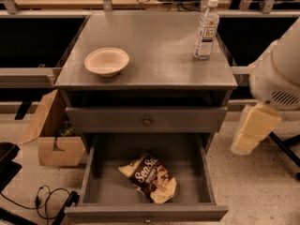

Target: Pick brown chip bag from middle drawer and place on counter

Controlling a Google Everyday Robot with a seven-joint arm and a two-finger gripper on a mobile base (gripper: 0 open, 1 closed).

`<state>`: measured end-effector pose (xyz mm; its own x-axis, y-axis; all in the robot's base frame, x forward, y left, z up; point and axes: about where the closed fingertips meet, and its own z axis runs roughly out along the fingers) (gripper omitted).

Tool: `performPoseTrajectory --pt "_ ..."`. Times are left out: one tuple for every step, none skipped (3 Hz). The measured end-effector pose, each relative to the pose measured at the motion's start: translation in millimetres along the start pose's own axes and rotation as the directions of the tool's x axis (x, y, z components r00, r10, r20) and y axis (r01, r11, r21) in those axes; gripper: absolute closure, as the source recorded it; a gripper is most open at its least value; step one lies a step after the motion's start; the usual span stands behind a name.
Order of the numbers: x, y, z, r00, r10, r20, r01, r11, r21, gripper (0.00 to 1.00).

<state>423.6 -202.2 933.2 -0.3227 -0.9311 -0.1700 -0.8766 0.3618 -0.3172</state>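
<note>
The brown chip bag [150, 176] lies flat on the floor of the open middle drawer [96, 172], slightly right of its centre, white lettering up. The drawer is pulled out toward me, its knob [148, 219] at the bottom edge. The grey counter [154, 46] is the cabinet's top, above the drawer. My gripper [252, 129], a cream piece hanging under the white arm housing [281, 74], hovers to the right of the cabinet, level with the closed drawer, apart from the bag and well above it.
A cream bowl [106, 61] sits at the counter's left and a water bottle [206, 28] at its back right. A closed drawer [146, 121] is above the open one. A cardboard box [51, 135] and cables [47, 198] lie on the floor at left.
</note>
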Motion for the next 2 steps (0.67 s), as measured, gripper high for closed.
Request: performPoseTrajectory --pt "-1 31 56 0.998 0.070 -0.004 -0.070 0.9975 0.012 0.00" --pt "-3 69 150 0.992 0.129 -0.003 -0.129 0.9899 -0.059 0.00"
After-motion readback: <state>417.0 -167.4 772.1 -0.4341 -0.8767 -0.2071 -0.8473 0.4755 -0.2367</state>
